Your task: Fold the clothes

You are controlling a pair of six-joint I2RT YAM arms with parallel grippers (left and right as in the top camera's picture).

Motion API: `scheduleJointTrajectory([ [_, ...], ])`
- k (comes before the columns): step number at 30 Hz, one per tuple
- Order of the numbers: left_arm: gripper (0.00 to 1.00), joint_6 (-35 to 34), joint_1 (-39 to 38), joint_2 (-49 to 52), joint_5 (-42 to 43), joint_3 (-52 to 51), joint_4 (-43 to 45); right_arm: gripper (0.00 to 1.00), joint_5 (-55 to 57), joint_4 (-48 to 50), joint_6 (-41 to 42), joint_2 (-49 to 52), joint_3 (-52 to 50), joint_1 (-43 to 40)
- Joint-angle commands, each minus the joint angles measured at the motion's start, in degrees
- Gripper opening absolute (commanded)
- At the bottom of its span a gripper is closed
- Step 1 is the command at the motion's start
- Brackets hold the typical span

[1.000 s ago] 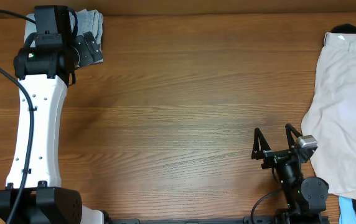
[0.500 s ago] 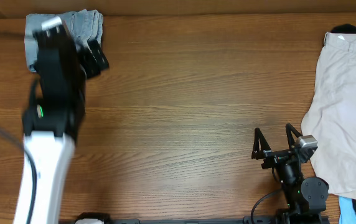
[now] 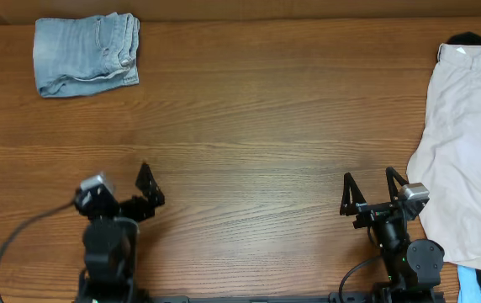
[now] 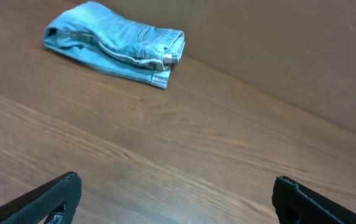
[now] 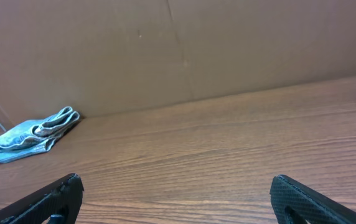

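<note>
Folded denim clothes [image 3: 87, 55] lie at the 11 o'clock corner of the bench [image 3: 266, 126], nothing touching them. They sit well apart from the left gripper [image 3: 140, 195], at its 11 o'clock (10 o'clock from the right gripper [image 3: 368, 187]). Both grippers are spread wide and hold nothing. A white garment [image 3: 467, 143] lies at 3 o'clock.

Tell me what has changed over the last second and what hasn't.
The left gripper drew back from the far-left corner, where it hung over the folded denim shorts, to the near edge of the table; it is open and empty. The shorts now lie uncovered in the same spot. The right gripper, open, and the white garment stayed put.
</note>
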Motion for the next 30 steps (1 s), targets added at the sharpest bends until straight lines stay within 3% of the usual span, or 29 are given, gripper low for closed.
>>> scheduleJointTrajectory([
  [1,1.0,-1.79,0.33,-7.96,0.92,-5.27,0.63,1.0,0.52,0.24,0.02,-0.63,-0.46,0.17],
  [6,1.0,-0.5,0.33,-14.1,0.83,-9.7,0.68,1.0,0.52,0.24,0.02,-0.63,-0.46,0.17],
  [14,1.0,18.69,0.44,-18.75,6.73,-10.29,1.84,1.0,0.52,0.24,0.02,-0.63,-0.46,0.17],
  [30,1.0,19.08,0.42,-18.64,7.45,-10.29,1.9,1.0,0.52,0.24,0.02,-0.63,-0.46,0.17],
])
